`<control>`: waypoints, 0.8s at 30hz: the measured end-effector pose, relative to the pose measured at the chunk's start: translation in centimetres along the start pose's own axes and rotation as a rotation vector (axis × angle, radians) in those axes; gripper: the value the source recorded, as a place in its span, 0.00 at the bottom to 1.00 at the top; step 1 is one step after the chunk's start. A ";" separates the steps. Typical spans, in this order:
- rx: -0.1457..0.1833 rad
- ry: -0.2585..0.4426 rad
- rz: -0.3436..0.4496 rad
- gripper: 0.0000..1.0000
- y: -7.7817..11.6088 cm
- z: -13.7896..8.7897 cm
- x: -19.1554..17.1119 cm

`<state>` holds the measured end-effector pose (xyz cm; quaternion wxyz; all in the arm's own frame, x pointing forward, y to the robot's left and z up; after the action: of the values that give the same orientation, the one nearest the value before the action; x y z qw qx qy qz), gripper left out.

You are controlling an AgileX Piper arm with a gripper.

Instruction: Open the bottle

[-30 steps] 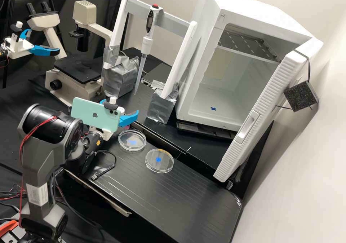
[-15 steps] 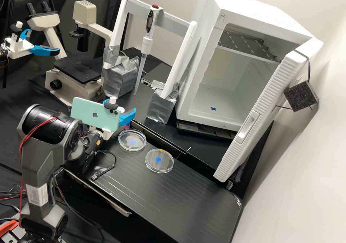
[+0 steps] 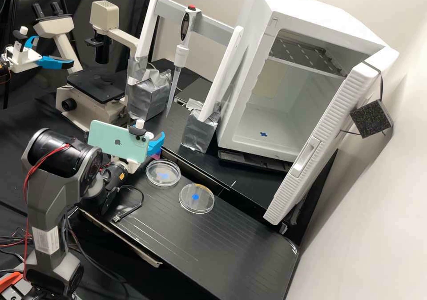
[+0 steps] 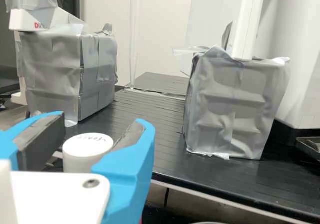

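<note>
Behind the mint-green phone in the high view, the gripper (image 3: 153, 139) is at the bottle, beside the rear petri dish. The bottle's white cap (image 3: 150, 135) shows by the blue finger, and a bit of its pink body (image 3: 156, 156) below. From the wrist view, the gripper (image 4: 102, 118) is closed around the round white cap (image 4: 88, 147), one finger on each side. One dark pad (image 4: 128, 136) is close against the cap; a narrow gap shows beside the other. Most of the bottle's body is hidden.
Two petri dishes (image 3: 163, 172) (image 3: 196, 198) lie on the black bench near the gripper. Behind stand silver-taped blocks (image 3: 199, 131) bearing a pipette frame, with the pipette (image 3: 180, 55) hanging. A microscope (image 3: 91, 91) is at the left, an open white incubator (image 3: 284, 135) at the right.
The gripper's blue fingers have drawn inward around the cap, narrowing the opening. The arm itself has barely moved.
</note>
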<state>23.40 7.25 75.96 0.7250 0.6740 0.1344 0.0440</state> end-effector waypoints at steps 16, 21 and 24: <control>0.003 0.006 -0.005 0.00 -0.2 -0.2 0.0; 0.003 0.006 -0.005 0.00 -0.2 -0.2 0.0; 0.003 0.006 -0.005 0.00 -0.2 -0.2 0.0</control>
<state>23.30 7.46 75.74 0.7236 0.6747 0.1384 0.0438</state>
